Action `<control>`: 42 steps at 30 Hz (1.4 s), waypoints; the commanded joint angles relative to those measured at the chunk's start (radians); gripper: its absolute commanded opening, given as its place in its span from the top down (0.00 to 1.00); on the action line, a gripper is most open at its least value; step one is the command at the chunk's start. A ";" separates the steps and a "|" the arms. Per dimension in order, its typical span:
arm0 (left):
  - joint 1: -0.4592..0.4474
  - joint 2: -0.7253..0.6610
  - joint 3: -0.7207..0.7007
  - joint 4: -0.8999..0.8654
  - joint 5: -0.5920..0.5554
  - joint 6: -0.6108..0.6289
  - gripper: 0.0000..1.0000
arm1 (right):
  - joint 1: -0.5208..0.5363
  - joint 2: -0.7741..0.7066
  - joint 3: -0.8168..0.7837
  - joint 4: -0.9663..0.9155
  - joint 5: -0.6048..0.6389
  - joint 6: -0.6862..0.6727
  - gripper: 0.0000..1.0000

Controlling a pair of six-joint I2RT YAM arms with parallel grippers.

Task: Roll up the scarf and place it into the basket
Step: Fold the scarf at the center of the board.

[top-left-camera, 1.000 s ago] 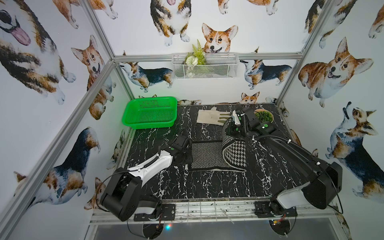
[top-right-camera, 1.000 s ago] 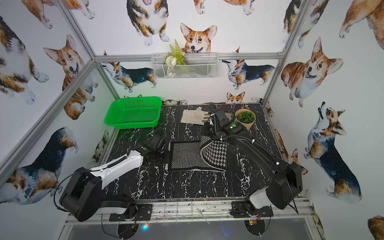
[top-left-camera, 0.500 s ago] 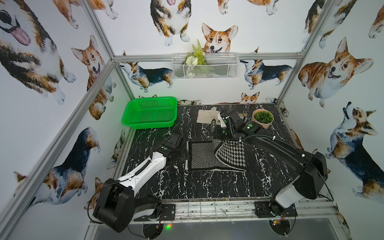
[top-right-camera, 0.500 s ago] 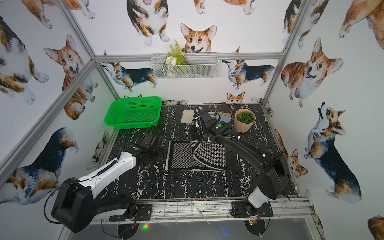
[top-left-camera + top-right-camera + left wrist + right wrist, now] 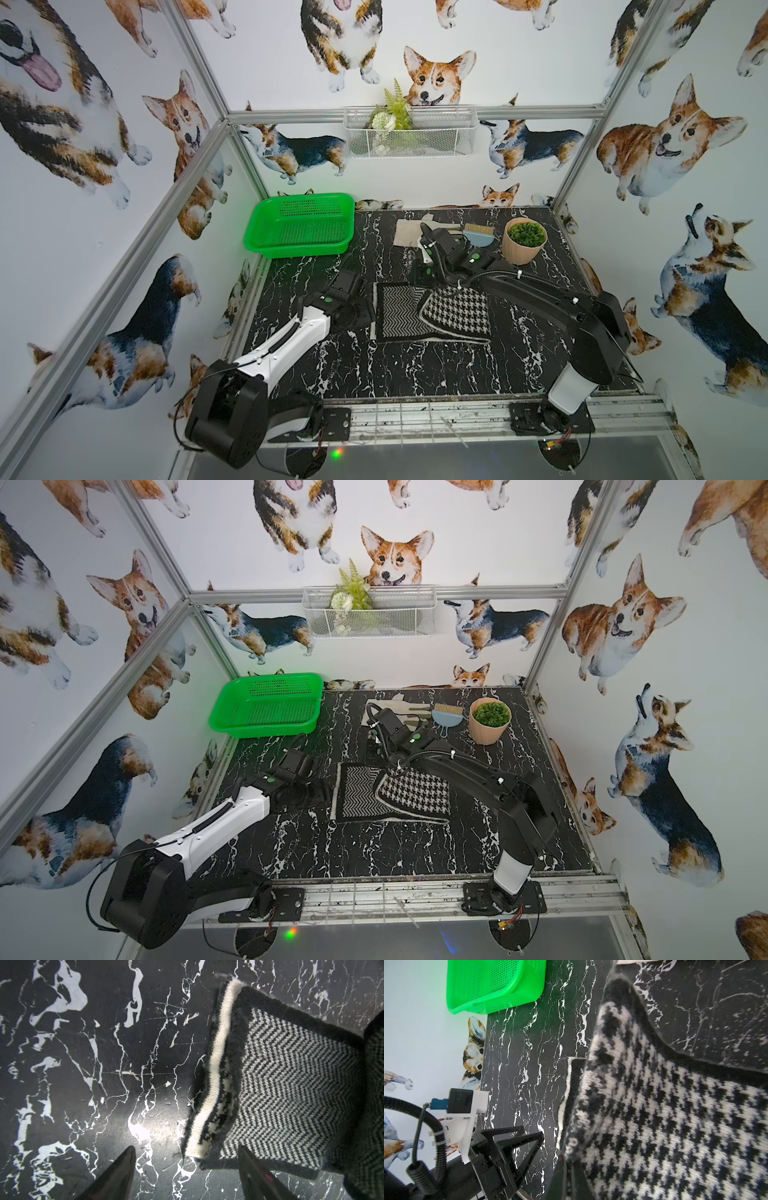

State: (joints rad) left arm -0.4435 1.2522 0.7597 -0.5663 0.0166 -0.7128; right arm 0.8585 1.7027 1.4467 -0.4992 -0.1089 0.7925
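Scarf: the scarf lies flat mid-worktop. It is doubled over, not rolled, with the zigzag face up at its left end and a houndstooth flap folded across the right part.
Basket: the basket stands empty at the far left corner, well apart from the scarf.
Right claw: the right claw is clamped on the far corner of the houndstooth flap and holds it raised off the worktop. The cloth's tip pokes out past the fingers.
Left claw: the left claw is spread wide and grips nothing. It hovers low at the scarf's left end, one finger over bare marble and the other over the zigzag corner. Whether it touches the cloth I cannot tell.
Done: nothing beyond a loose fold, as I judge it.
Left to do: the whole roll, the lift and the drop into the basket.
Scarf edges: the cream edging at the left end is curled back on itself. The near long edge runs straight, roughly parallel to the front rail.
Open room: the worktop is bare in front of the scarf, and also in the strip between scarf and basket.
Crowded side: the glove, brush and plant pot sit just behind the right claw, so I judge room is tight there.
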 commanded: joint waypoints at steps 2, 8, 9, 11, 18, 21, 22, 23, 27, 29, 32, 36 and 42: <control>0.005 0.017 -0.004 0.009 0.003 0.010 0.21 | 0.023 0.023 0.020 0.045 -0.002 0.026 1.00; 0.005 0.065 -0.013 0.036 0.019 0.010 0.21 | 0.039 0.039 0.026 0.053 0.005 0.027 1.00; 0.005 0.071 -0.014 0.041 0.024 0.011 0.21 | 0.040 0.049 0.033 0.051 0.003 0.028 1.00; 0.005 0.077 -0.017 0.050 0.031 0.009 0.21 | 0.043 0.066 0.042 0.052 0.000 0.027 1.00; 0.005 0.073 -0.030 0.051 0.026 0.015 0.21 | 0.061 0.128 0.058 0.092 -0.021 0.051 1.00; 0.005 0.075 -0.029 0.048 0.025 0.016 0.21 | 0.065 0.156 0.052 0.108 -0.039 0.064 1.00; 0.006 0.075 -0.028 0.048 0.024 0.016 0.21 | 0.066 0.159 0.046 0.119 -0.044 0.070 1.00; 0.006 0.074 -0.028 0.048 0.022 0.017 0.21 | 0.068 0.164 0.034 0.137 -0.050 0.078 1.00; 0.006 0.073 -0.026 0.041 0.017 0.018 0.21 | 0.078 0.189 0.016 0.180 -0.077 0.101 1.00; 0.009 0.069 -0.024 0.038 0.014 0.018 0.21 | 0.083 0.208 0.014 0.196 -0.095 0.113 0.97; 0.011 0.066 -0.017 0.030 0.014 0.019 0.21 | 0.085 0.230 0.007 0.232 -0.117 0.131 0.89; 0.015 0.052 -0.008 0.008 0.007 0.026 0.21 | 0.085 0.244 -0.007 0.291 -0.139 0.150 0.70; 0.015 0.001 0.026 -0.046 -0.003 0.037 0.20 | 0.069 0.213 0.034 0.234 -0.103 0.093 0.27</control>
State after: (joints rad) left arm -0.4305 1.2766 0.7666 -0.5655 0.0284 -0.6880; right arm 0.9417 1.9446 1.4521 -0.2596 -0.2386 0.9089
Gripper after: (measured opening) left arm 0.794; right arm 0.634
